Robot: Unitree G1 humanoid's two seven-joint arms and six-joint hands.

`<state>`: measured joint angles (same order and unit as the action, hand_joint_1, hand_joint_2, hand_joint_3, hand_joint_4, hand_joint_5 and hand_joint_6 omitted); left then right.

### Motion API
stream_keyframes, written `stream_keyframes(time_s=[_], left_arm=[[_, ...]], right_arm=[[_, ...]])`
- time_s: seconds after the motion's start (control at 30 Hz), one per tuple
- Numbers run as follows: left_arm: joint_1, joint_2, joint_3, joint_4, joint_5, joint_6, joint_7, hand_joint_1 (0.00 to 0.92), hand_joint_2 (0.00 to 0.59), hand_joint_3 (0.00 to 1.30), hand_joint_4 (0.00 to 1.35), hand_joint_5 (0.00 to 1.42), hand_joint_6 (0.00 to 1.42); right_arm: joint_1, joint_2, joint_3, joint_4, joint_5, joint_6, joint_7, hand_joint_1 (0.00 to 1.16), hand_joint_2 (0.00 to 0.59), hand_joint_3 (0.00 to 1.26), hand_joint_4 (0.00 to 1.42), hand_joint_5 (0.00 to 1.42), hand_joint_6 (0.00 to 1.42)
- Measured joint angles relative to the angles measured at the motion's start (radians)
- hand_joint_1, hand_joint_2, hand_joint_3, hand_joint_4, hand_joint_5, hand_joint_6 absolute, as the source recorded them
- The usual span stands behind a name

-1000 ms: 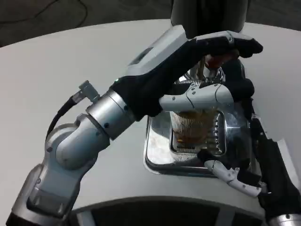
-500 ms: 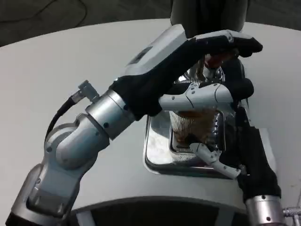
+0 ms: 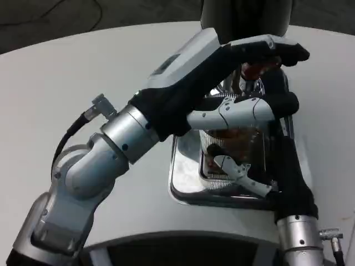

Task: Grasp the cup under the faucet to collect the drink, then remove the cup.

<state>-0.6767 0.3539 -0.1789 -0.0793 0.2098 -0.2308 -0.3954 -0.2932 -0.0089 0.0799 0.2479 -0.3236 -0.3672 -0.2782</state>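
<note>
A clear ribbed cup (image 3: 230,145) holding brown drink stands on the chrome drip tray (image 3: 184,174) under the faucet (image 3: 248,84). My left hand (image 3: 244,77) reaches over it from the left. Its fingers lie on top of the red faucet lever (image 3: 258,69), and its thumb stretches across just above the cup's rim. My right hand (image 3: 274,160) has come up from the lower right and is still open beside the cup: its palm is against the cup's right side and its white thumb reaches across the front. The left thumb hides the cup's rim.
The dark drink dispenser body (image 3: 247,14) rises behind the faucet at the table's far edge. The white round table (image 3: 83,77) lies bare to the left. My left forearm (image 3: 127,138) rises from the lower left, high over the bare table left of the tray.
My right hand has moved up and left from the tray's front right corner to the cup, and its fingers are still spread open around the cup. The left hand has stayed on the lever.
</note>
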Motion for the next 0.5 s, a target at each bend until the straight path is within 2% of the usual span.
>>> stream_keyframes(time_s=[0.5], left_arm=[[-0.004,0.001,0.0,0.0,0.001,0.0,0.006,0.0,0.091,0.35,0.32,0.31,0.18]], right_arm=[[-0.062,0.002,0.014,0.073,-0.004,-0.009,-0.029,0.83,0.179,0.0,0.0,0.0,0.07]])
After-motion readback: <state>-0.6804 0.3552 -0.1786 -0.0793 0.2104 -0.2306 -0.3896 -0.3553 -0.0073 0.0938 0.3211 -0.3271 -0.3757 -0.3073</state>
